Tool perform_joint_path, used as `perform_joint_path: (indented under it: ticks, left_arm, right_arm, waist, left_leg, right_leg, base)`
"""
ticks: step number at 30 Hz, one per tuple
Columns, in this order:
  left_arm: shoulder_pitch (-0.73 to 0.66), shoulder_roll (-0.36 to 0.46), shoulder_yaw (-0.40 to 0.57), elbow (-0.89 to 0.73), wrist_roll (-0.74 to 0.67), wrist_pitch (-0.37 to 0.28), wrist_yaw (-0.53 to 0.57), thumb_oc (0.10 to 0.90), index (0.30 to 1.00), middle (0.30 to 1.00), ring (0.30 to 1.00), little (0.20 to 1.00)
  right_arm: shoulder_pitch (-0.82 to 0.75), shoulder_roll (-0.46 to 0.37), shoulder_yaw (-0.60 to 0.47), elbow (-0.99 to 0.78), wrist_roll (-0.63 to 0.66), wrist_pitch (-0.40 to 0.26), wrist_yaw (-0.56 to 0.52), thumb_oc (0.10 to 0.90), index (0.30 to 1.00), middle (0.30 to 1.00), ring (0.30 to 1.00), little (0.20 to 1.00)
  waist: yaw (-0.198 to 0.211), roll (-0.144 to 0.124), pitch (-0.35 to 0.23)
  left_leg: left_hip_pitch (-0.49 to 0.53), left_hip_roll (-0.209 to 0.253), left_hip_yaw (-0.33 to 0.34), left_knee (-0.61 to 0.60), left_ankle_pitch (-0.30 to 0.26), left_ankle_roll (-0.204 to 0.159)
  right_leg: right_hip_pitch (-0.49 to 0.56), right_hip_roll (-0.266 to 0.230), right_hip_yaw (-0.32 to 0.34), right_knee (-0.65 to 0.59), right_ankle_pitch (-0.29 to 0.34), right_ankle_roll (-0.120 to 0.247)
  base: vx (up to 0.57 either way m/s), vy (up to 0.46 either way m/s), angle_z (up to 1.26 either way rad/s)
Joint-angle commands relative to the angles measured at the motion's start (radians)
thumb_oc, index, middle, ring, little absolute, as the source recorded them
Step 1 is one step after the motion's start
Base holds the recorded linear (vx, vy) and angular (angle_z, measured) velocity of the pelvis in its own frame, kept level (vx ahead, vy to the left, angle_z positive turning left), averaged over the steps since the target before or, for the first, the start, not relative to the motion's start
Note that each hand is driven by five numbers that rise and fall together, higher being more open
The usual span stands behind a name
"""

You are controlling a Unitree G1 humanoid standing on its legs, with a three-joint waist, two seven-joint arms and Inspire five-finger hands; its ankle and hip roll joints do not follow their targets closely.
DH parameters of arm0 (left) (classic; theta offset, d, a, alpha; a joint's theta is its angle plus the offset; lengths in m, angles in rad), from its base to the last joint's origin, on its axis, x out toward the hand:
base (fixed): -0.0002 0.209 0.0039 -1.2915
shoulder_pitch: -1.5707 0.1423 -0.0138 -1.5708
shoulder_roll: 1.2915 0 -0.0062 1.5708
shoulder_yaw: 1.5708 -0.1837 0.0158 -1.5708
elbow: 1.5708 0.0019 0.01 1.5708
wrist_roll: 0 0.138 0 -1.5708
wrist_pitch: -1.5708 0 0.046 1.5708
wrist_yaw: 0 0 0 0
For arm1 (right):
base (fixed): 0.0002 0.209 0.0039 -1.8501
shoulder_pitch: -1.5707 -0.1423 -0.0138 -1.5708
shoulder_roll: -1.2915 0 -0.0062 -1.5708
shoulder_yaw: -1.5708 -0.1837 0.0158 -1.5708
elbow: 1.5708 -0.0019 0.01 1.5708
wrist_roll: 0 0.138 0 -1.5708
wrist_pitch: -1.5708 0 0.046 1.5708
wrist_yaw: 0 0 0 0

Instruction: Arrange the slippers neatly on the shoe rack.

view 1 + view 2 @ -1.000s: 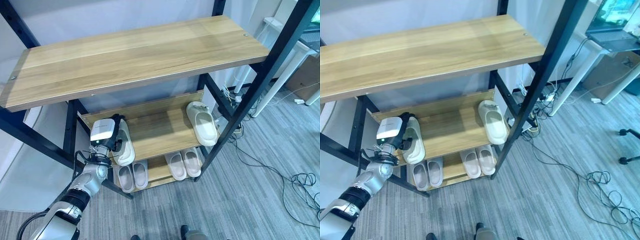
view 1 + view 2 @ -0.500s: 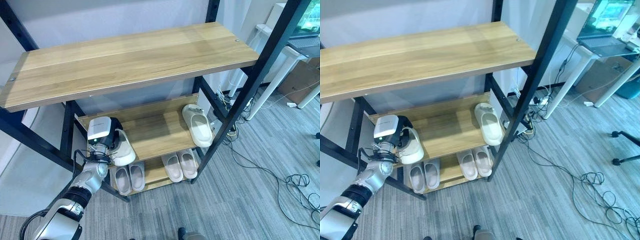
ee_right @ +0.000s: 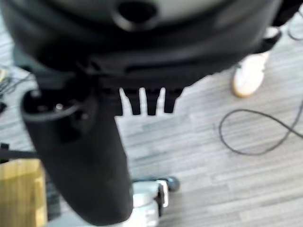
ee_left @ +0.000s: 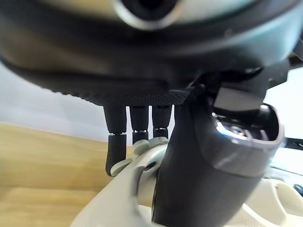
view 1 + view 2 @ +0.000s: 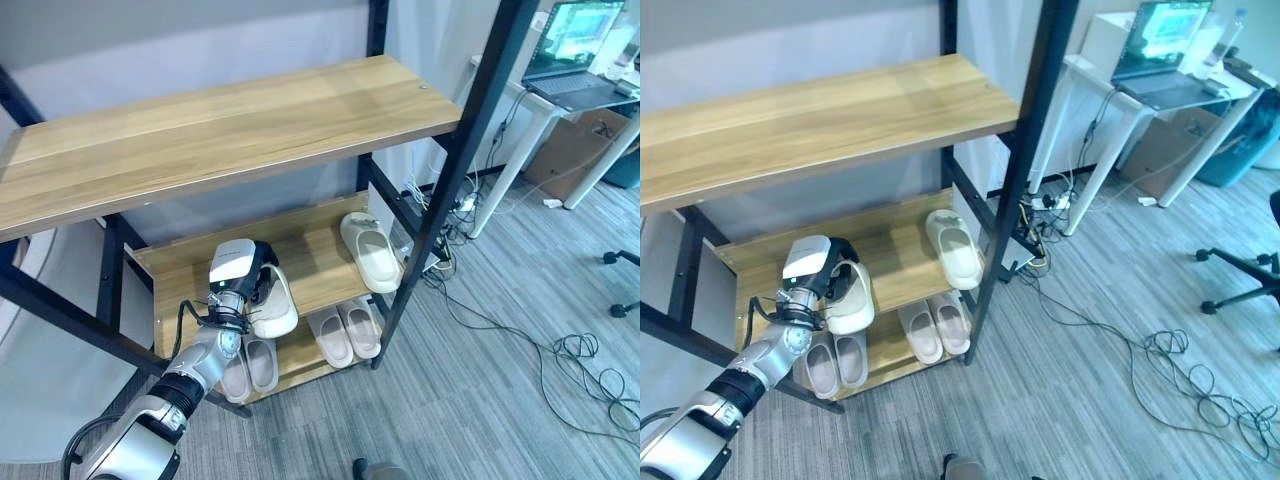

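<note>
My left hand [image 5: 252,286] is shut on a cream slipper [image 5: 276,308] at the front of the rack's middle shelf [image 5: 310,262], left of centre. In the left wrist view its fingers [image 4: 116,142] curl over the slipper's [image 4: 118,201] rim and the thumb presses the near side. A matching cream slipper [image 5: 372,252] lies heel-out at the right end of the same shelf. Two more pale pairs [image 5: 343,330] [image 5: 250,364] stand on the bottom shelf. My right hand [image 3: 80,156] hangs over the floor, fingers relaxed and holding nothing.
A wide wooden top shelf [image 5: 220,130] overhangs the middle one. Black rack posts [image 5: 440,190] stand at the right front. A white desk with a laptop [image 5: 580,60], loose cables [image 5: 590,370] and a chair base [image 5: 1240,280] are to the right. A person's white shoe [image 3: 251,75] is on the floor.
The camera has swung right. My left hand has carried the slipper to the right along the middle shelf, closer to the other cream slipper.
</note>
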Motion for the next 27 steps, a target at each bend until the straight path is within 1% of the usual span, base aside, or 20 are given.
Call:
perform_joint_path:
  ticks: [1, 8, 13, 17, 23, 24, 25, 26, 27]
  left_arm:
    - [-0.133, 0.018, 0.084, -0.019, -0.01, -0.035, 0.061, 0.4, 0.3, 0.3, 0.3, 0.3]
    - [-0.206, 0.001, 0.042, 0.038, -0.009, -0.025, 0.07, 0.4, 0.3, 0.3, 0.3, 0.3]
    - [-0.267, -0.027, -0.013, 0.141, -0.001, -0.01, 0.073, 0.4, 0.3, 0.3, 0.3, 0.3]
    - [-0.32, -0.048, -0.061, 0.258, 0.007, 0.002, 0.074, 0.4, 0.3, 0.3, 0.3, 0.3]
    - [-0.367, -0.059, -0.089, 0.311, 0.01, 0.006, 0.081, 0.4, 0.3, 0.3, 0.3, 0.3]
    - [-0.375, -0.064, -0.091, 0.319, 0.01, 0.008, 0.084, 0.42, 0.331, 0.331, 0.331, 0.331]
    - [-0.382, -0.068, -0.096, 0.326, 0.01, 0.008, 0.084, 0.538, 0.507, 0.507, 0.507, 0.507]
    - [-0.386, -0.072, -0.098, 0.333, 0.009, 0.01, 0.085, 0.687, 0.731, 0.731, 0.731, 0.731]
    - [-0.389, -0.081, -0.1, 0.361, 0.007, 0.019, 0.079, 0.8, 0.9, 0.9, 0.9, 0.9]
  right_arm:
    - [-0.01, -0.012, 0.042, 0.043, 0.014, -0.008, -0.029, 0.8, 0.9, 0.9, 0.9, 0.9]
    - [-0.026, -0.011, 0.054, 0.046, 0.015, -0.013, -0.044, 0.8, 0.9, 0.9, 0.9, 0.9]
    - [-0.038, -0.014, 0.06, 0.053, 0.022, -0.02, -0.051, 0.8, 0.9, 0.9, 0.9, 0.9]
    - [-0.052, -0.021, 0.057, 0.071, 0.037, -0.029, -0.06, 0.8, 0.9, 0.9, 0.9, 0.9]
    - [-0.061, -0.024, 0.056, 0.085, 0.051, -0.035, -0.063, 0.8, 0.9, 0.9, 0.9, 0.9]
    - [-0.063, -0.025, 0.057, 0.086, 0.053, -0.037, -0.064, 0.8, 0.9, 0.9, 0.9, 0.9]
    - [-0.064, -0.023, 0.059, 0.087, 0.054, -0.038, -0.063, 0.8, 0.9, 0.9, 0.9, 0.9]
    - [-0.06, -0.02, 0.062, 0.087, 0.052, -0.039, -0.064, 0.8, 0.9, 0.9, 0.9, 0.9]
    - [-0.062, -0.021, 0.066, 0.088, 0.053, -0.037, -0.061, 0.8, 0.9, 0.9, 0.9, 0.9]
  waist:
    - [-0.037, -0.031, 0.014]
    - [-0.053, -0.027, 0.02]
    - [-0.061, -0.019, 0.021]
    - [-0.06, -0.013, 0.019]
    - [-0.057, -0.01, 0.002]
    - [-0.055, -0.011, 0.0]
    - [-0.056, -0.011, -0.003]
    - [-0.057, -0.011, -0.005]
    - [-0.057, -0.011, -0.007]
  left_leg:
    - [0.093, -0.048, -0.027, 0.001, -0.156, -0.02]
    - [0.07, -0.036, -0.003, 0.001, -0.145, -0.027]
    - [0.047, -0.036, -0.002, 0.001, -0.138, -0.028]
    - [0.008, -0.039, -0.019, 0.001, -0.128, -0.029]
    - [-0.04, -0.044, -0.046, 0.001, -0.121, -0.028]
    - [-0.046, -0.045, -0.049, 0.001, -0.119, -0.028]
    - [-0.051, -0.046, -0.05, 0.001, -0.119, -0.028]
    - [-0.056, -0.046, -0.052, 0.001, -0.118, -0.027]
    - [-0.058, -0.046, -0.054, 0.001, -0.118, -0.027]
  right_leg:
    - [0.274, -0.033, -0.047, -0.517, 0.234, 0.111]
    - [0.235, -0.022, -0.025, -0.517, 0.244, 0.112]
    - [0.21, -0.021, -0.025, -0.517, 0.252, 0.113]
    - [0.177, -0.028, -0.04, -0.517, 0.26, 0.112]
    - [0.142, -0.036, -0.062, -0.517, 0.267, 0.113]
    - [0.138, -0.038, -0.064, -0.517, 0.268, 0.113]
    - [0.133, -0.04, -0.066, -0.517, 0.27, 0.113]
    - [0.13, -0.041, -0.068, -0.517, 0.27, 0.113]
    - [0.129, -0.042, -0.069, -0.517, 0.271, 0.113]
  base:
    - [0.0, -0.051, -0.41]
    - [-0.01, -0.045, -0.22]
    - [-0.01, -0.018, -0.09]
    - [-0.02, -0.009, 0.02]
    - [-0.01, -0.005, 0.11]
    - [0.0, 0.005, 0.2]
    - [0.0, 0.006, 0.16]
    - [0.0, 0.013, 0.11]
    - [0.0, 0.012, 0.03]
